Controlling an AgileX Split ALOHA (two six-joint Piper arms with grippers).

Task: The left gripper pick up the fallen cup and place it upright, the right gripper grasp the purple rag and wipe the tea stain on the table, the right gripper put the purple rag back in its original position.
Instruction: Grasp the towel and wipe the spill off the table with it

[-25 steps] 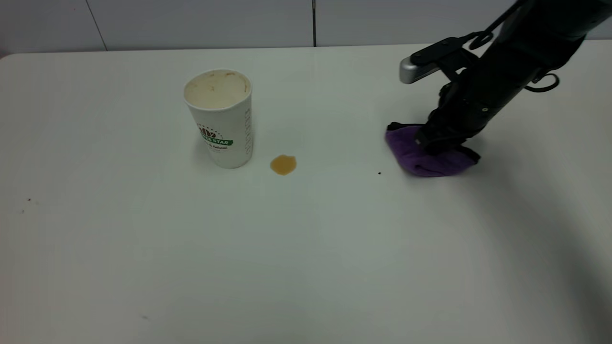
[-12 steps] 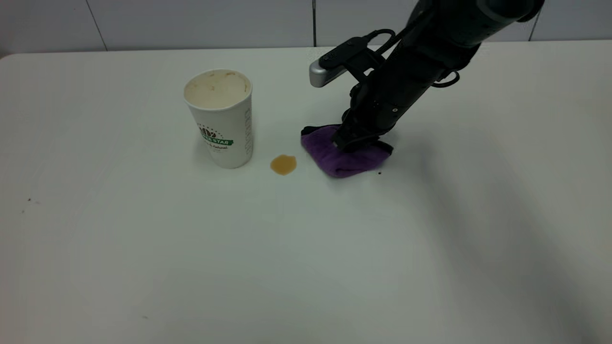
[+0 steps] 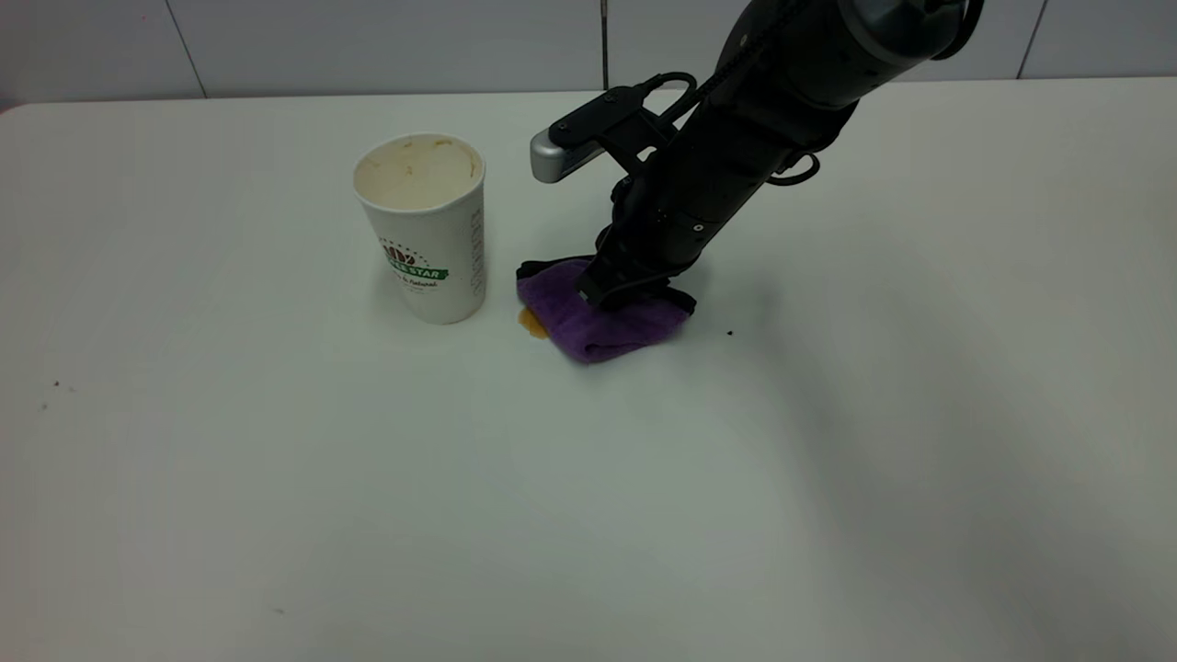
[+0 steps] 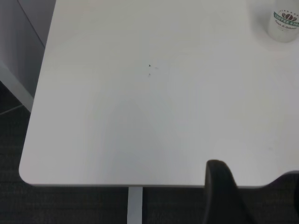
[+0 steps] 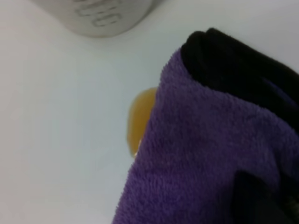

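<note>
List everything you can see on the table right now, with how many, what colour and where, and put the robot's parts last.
tall white paper cup: one, white with green logo band, upright, left of the rag.
folded purple microfibre rag: one, purple with black edging, on the table, partly over the stain.
amber tea stain: one, amber-brown, showing at the rag's cup-side edge.
tiny dark specks: a few, scattered.
glossy white table: one.
right gripper: one, black, pressed on the rag.
left gripper: one, black, at the table's edge.
</note>
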